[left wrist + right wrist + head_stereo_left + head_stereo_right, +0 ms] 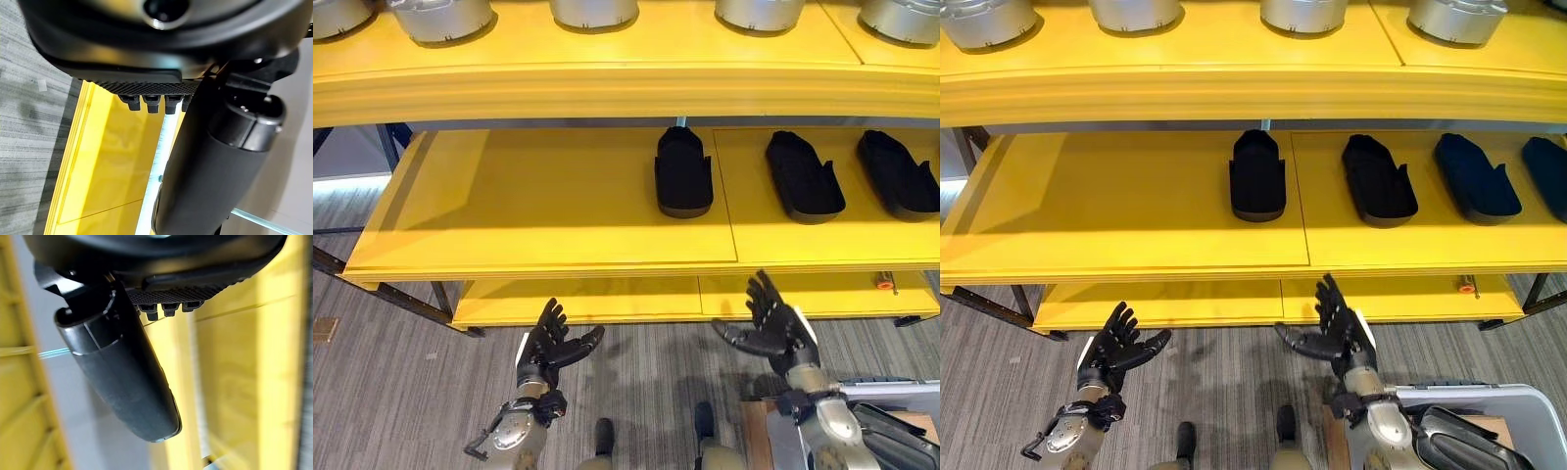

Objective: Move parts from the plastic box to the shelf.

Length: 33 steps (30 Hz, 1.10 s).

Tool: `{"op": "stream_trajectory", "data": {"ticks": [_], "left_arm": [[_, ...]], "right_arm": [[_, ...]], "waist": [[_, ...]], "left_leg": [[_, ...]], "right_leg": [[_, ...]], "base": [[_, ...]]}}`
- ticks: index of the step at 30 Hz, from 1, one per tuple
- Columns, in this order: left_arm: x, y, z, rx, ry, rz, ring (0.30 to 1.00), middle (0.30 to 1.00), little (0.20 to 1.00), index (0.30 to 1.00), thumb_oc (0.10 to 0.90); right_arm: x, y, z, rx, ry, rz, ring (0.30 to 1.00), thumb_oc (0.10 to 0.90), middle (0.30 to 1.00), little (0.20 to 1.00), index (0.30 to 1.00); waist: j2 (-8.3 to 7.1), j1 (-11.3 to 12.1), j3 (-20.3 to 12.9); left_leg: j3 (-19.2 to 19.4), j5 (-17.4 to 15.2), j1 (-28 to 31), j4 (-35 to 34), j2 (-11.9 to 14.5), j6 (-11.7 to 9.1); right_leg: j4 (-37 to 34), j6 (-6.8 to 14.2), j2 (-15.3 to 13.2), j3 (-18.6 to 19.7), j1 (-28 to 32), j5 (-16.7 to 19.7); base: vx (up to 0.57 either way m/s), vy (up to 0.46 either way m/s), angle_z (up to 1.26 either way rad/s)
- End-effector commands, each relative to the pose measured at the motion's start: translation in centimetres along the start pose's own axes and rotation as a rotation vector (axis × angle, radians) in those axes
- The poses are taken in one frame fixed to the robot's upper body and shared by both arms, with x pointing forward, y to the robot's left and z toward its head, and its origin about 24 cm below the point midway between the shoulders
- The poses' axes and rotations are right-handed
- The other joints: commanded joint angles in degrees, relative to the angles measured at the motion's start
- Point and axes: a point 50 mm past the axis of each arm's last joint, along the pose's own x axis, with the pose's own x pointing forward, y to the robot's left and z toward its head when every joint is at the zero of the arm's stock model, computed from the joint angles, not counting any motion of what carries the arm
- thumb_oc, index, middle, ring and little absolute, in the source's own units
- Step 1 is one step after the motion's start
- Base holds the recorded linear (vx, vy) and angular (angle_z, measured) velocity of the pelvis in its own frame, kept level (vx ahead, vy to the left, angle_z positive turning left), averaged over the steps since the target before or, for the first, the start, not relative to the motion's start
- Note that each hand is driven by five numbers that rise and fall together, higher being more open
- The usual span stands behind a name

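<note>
Parts first: black shoe-shaped parts sit on the middle level of the yellow shelf (548, 211), lined up in a row. One (683, 172) is near the centre, just left of the seam between two shelf panels, another (803, 176) is right of that seam, and a third (898, 173) is further right. The right eye view picks up a fourth (1549, 176) at the far edge. They're all spaced apart, none touching each other.

Down at the lower right corner there's the plastic box (1489, 397), pale grey rim, with more dark parts (1469, 446) inside it, right next to the robot's right arm.

Both hands are empty and held up over the grey floor (382, 392) in front of the bottom shelf level. The left hand (548, 348) has its fingers spread and straight, thumb sticking out to the side. The right hand (775, 328) looks the same, fingers fanned apart, thumb out, nothing in it. Neither one touches the shelf.

Up on the top level there's a row of round silver-grey metal parts (440, 18), partly cut off by the frame edge. A small orange thing (883, 283) lies on the lowest level at the right; can't tell what it is.
</note>
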Motion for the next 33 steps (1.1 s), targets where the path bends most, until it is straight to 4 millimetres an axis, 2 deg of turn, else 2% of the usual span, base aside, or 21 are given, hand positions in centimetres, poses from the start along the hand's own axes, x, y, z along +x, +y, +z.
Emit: {"op": "stream_trajectory", "data": {"ticks": [1, 5, 7, 10, 13, 15, 17, 18, 19, 20, 23, 25, 28, 29, 31, 33], "left_arm": [[1.2, 0.5, 4.3, 0.054, -0.231, 0.023, 1.0, 1.0, 1.0, 1.0, 0.9], [1.5, 0.1, 4.6, 0.067, -0.245, 0.015, 1.0, 1.0, 1.0, 1.0, 0.9], [1.8, -0.5, 5.3, 0.096, -0.275, -0.016, 1.0, 1.0, 1.0, 1.0, 0.9], [1.9, -0.9, 5.6, 0.105, -0.288, -0.03, 1.0, 1.0, 1.0, 1.0, 0.9], [2.1, -1.3, 6.1, 0.123, -0.312, -0.046, 1.0, 1.0, 1.0, 1.0, 0.9], [2.4, -1.6, 6.6, 0.13, -0.332, -0.055, 1.0, 1.0, 1.0, 1.0, 0.9], [2.6, -1.8, 7.1, 0.142, -0.352, -0.056, 1.0, 1.0, 1.0, 1.0, 0.9], [2.9, -1.2, 8.2, 0.147, -0.393, -0.021, 1.0, 1.0, 1.0, 1.0, 0.9], [2.9, -1.2, 8.2, 0.147, -0.393, -0.021, 1.0, 1.0, 1.0, 1.0, 0.9], [2.9, -1.0, 8.4, 0.139, -0.399, -0.004, 1.0, 1.0, 1.0, 1.0, 0.9], [3.0, -0.6, 8.6, 0.133, -0.401, 0.017, 1.0, 1.0, 1.0, 1.0, 0.9], [3.0, -0.5, 8.7, 0.121, -0.402, 0.029, 1.0, 1.0, 1.0, 1.0, 0.9], [2.5, -0.1, 8.5, 0.108, -0.39, 0.031, 1.0, 1.0, 1.0, 1.0, 0.9], [2.4, 0.0, 8.3, 0.11, -0.377, 0.026, 1.0, 1.0, 1.0, 1.0, 0.9], [2.1, 0.2, 7.4, 0.115, -0.343, 0.019, 1.0, 1.0, 1.0, 1.0, 0.9], [2.0, 0.3, 7.1, 0.116, -0.33, 0.018, 1.0, 1.0, 1.0, 1.0, 0.9]], "right_arm": [[1.6, 1.5, 4.6, 0.023, -0.256, 0.044, 1.0, 0.9, 1.0, 1.0, 1.0], [1.9, 1.8, 4.6, 0.041, -0.258, 0.049, 1.0, 0.9, 1.0, 1.0, 1.0], [2.0, 2.0, 4.5, 0.063, -0.263, 0.034, 1.0, 0.9, 1.0, 1.0, 1.0], [2.1, 2.2, 4.5, 0.07, -0.266, 0.027, 1.0, 0.9, 1.0, 1.0, 1.0], [2.2, 2.4, 4.2, 0.081, -0.26, 0.017, 1.0, 0.9, 1.0, 1.0, 1.0], [2.2, 2.5, 4.2, 0.103, -0.268, 0.007, 1.0, 0.9, 1.0, 1.0, 1.0], [2.2, 2.6, 4.2, 0.113, -0.271, -0.004, 1.0, 0.9, 1.0, 1.0, 1.0], [2.6, 3.2, 4.4, 0.134, -0.288, 0.005, 1.0, 0.9, 1.0, 1.0, 1.0], [2.6, 3.3, 4.4, 0.135, -0.289, 0.005, 1.0, 0.9, 1.0, 1.0, 1.0], [2.8, 3.5, 4.5, 0.137, -0.29, 0.011, 1.0, 0.9, 1.0, 1.0, 1.0], [2.9, 3.9, 4.4, 0.139, -0.282, 0.039, 1.0, 0.9, 1.0, 1.0, 1.0], [3.2, 4.2, 4.7, 0.141, -0.288, 0.05, 1.0, 0.9, 1.0, 1.0, 1.0], [3.3, 4.6, 4.9, 0.15, -0.292, 0.07, 1.0, 0.9, 1.0, 1.0, 1.0], [3.3, 4.6, 4.8, 0.151, -0.289, 0.069, 1.0, 0.9, 1.0, 1.0, 1.0], [3.0, 4.4, 4.6, 0.16, -0.28, 0.065, 1.0, 0.9, 1.0, 1.0, 1.0], [2.8, 4.3, 4.4, 0.158, -0.275, 0.067, 1.0, 0.9, 1.0, 1.0, 1.0]], "waist": [[-0.96, -0.1, -4.1], [-1.34, -0.2, -3.7], [-1.59, -0.5, -3.3], [-1.73, -0.7, -3.1], [-1.77, -1.1, -2.6], [-1.88, -1.6, -2.1], [-2.06, -1.8, -1.6], [-1.65, -0.4, 1.1], [-1.71, -0.5, 1.1], [-1.09, 0.4, 1.4], [-0.85, 0.9, 1.7], [-1.24, 2.2, 1.4], [-2.34, 3.4, 1.0], [-2.93, 3.9, 0.7], [-3.55, 3.5, -0.1], [-3.53, 3.3, -0.4]], "left_leg": [[-0.6, -4.7, 0.9, -0.4, -0.4, 0.9], [-0.6, -5.2, 1.2, -0.4, -1.6, 2.1], [-0.8, -5.8, 1.1, -0.4, -4.1, 3.5], [-0.8, -6.1, 0.9, -0.4, -5.4, 4.2], [-0.7, -6.4, 0.2, -0.4, -7.1, 4.8], [-0.1, -6.4, -0.8, -0.4, -8.3, 4.9], [1.1, -6.5, -1.6, -0.4, -8.5, 5.1], [5.7, -6.1, -2.3, -0.3, -6.4, 5.1], [5.7, -6.0, -2.4, -0.3, -6.5, 5.1], [7.9, -5.9, -2.5, -0.1, -5.7, 5.2], [13.1, -5.3, -2.4, 0.1, -3.7, 5.9], [15.8, -6.6, -1.6, 0.1, -3.0, 6.0], [19.6, -7.0, -2.0, 1.6, -2.0, 6.0], [20.7, -7.3, -2.2, 2.4, -1.8, 5.8], [21.7, -7.7, -1.7, 3.3, -1.6, 5.0], [22.2, -7.8, -1.3, 3.6, -1.2, 4.7]], "right_leg": [[4.4, 3.9, -4.6, 0.8, -0.8, -2.1], [6.2, 4.4, -5.8, 1.8, -1.5, -1.6], [7.8, 5.3, -8.2, 2.8, -2.1, 0.6], [8.0, 5.5, -9.4, 3.3, -2.5, 1.9], [7.8, 5.7, -11.0, 4.2, -3.5, 4.9], [6.9, 5.9, -12.0, 4.6, -4.8, 8.3], [5.8, 6.0, -11.7, 4.5, -6.2, 9.8], [8.1, 6.3, -10.6, -5.9, -8.6, 8.3], [8.0, 6.3, -10.7, -5.9, -8.7, 8.4], [11.0, 5.5, -10.8, -11.4, -7.6, 4.9], [18.5, 3.3, -8.1, -12.0, -7.3, -2.2], [22.0, 3.3, -7.1, -11.9, -5.0, -6.2], [20.7, 3.5, -7.3, -12.9, -2.3, -6.0], [18.1, 3.9, -7.3, -12.9, -0.6, -5.1], [10.8, 3.8, -5.1, -11.3, 1.4, -6.0], [8.7, 3.8, -4.7, -11.2, 2.0, -5.7]], "base": [[0.02, 0.11, -0.12], [0.0, 0.133, -0.02], [0.0, 0.25, 0.07], [0.0, 0.167, 0.14], [-0.02, 0.188, 0.04], [-0.06, 0.176, 0.07], [-0.14, 0.19, -0.24], [-0.18, 0.183, -0.76], [-0.2, 0.256, -1.46], [-0.06, 0.201, -1.87], [-0.05, 0.203, -1.68], [-0.02, 0.084, -1.41], [-0.08, -0.036, -1.29], [-0.01, -0.098, -1.19], [0.05, -0.099, -0.84], [0.05, -0.082, -0.5]]}}
